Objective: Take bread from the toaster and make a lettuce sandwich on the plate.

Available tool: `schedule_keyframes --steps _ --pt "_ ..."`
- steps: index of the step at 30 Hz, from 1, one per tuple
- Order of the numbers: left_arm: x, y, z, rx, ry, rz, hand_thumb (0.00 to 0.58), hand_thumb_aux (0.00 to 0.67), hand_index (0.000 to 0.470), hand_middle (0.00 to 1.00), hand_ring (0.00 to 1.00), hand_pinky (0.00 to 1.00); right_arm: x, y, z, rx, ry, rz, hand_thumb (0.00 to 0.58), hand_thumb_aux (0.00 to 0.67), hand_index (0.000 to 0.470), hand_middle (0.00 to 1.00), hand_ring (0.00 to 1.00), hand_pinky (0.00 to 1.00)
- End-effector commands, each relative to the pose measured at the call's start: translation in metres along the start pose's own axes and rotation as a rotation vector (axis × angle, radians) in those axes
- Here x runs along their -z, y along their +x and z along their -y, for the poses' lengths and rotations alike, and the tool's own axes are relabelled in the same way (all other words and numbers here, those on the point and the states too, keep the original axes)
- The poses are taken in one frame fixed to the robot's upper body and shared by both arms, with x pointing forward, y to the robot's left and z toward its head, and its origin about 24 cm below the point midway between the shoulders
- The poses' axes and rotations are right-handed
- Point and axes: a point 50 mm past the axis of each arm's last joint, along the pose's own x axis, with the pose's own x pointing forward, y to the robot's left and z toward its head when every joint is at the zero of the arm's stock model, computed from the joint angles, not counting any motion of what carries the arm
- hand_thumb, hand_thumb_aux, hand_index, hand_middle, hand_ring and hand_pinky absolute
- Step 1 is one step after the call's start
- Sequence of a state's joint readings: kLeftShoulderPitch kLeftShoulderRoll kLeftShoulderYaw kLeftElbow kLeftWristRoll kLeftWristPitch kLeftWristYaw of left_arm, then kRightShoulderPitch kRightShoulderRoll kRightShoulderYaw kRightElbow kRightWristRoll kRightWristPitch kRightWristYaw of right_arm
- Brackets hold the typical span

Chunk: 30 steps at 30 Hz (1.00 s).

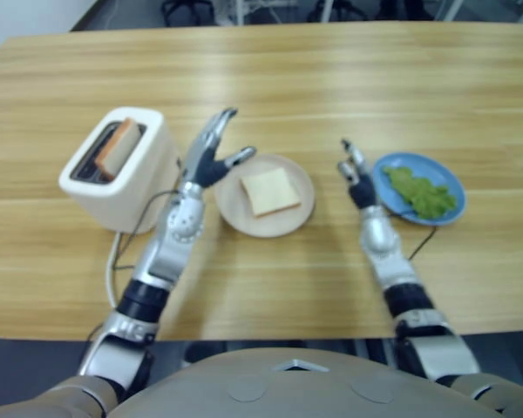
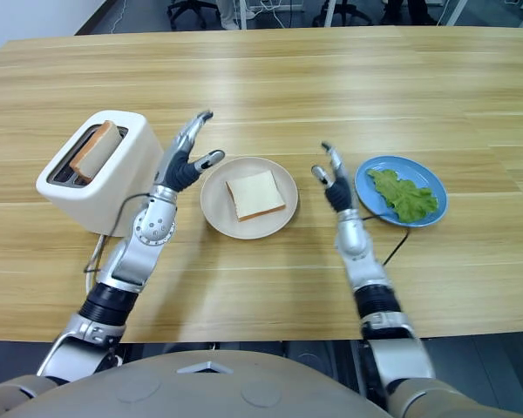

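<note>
A cream toaster [image 1: 122, 174] stands at the left with one slice of bread [image 1: 120, 148] sticking up from a slot. A beige plate [image 1: 231, 205] in the middle carries a flat slice of bread [image 1: 270, 191]. Green lettuce [image 1: 418, 192] lies on a blue plate [image 1: 449, 178] at the right. My left hand [image 1: 211, 157] hovers open between the toaster and the beige plate, holding nothing. My right hand [image 1: 356, 178] is open just left of the blue plate, fingers up and nothing in it.
A cable [image 1: 115, 261] runs from the toaster toward the table's front edge. Another thin cable [image 1: 423, 239] trails from my right wrist beside the blue plate. The wooden table [image 1: 288, 78] stretches far back; office chair bases stand beyond it.
</note>
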<state>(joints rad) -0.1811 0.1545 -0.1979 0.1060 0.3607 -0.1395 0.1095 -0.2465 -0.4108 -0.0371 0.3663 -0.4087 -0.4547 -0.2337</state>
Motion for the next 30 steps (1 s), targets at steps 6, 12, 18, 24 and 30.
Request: schedule_keyframes --steps 6,12,18,24,30 --pt "0.029 -0.017 0.006 -0.047 -0.216 -0.054 0.000 0.000 0.000 0.00 0.00 0.00 0.039 0.012 0.075 -0.120 -0.978 -0.104 0.000 0.000 0.000 0.00 0.00 0.00" --pt "0.027 -0.017 0.010 -0.027 -0.200 -0.046 0.000 0.000 0.000 0.00 0.00 0.00 0.088 0.001 0.086 -0.299 -1.174 -0.279 0.000 0.000 0.000 0.00 0.00 0.00" --pt "0.025 -0.019 0.015 -0.003 -0.197 -0.045 0.000 0.000 0.000 0.00 0.00 0.00 0.108 -0.009 0.086 -0.402 -1.237 -0.345 0.000 0.000 0.000 0.00 0.00 0.00" --pt "0.026 -0.021 0.016 0.004 -0.197 -0.057 0.000 0.000 0.000 0.00 0.00 0.00 0.115 -0.015 0.082 -0.452 -1.252 -0.365 0.000 0.000 0.000 0.00 0.00 0.00" --pt "0.027 -0.022 0.018 0.010 -0.190 -0.064 0.000 0.000 0.000 0.00 0.00 0.00 0.120 -0.020 0.077 -0.493 -1.255 -0.375 0.000 0.000 0.000 0.00 0.00 0.00"
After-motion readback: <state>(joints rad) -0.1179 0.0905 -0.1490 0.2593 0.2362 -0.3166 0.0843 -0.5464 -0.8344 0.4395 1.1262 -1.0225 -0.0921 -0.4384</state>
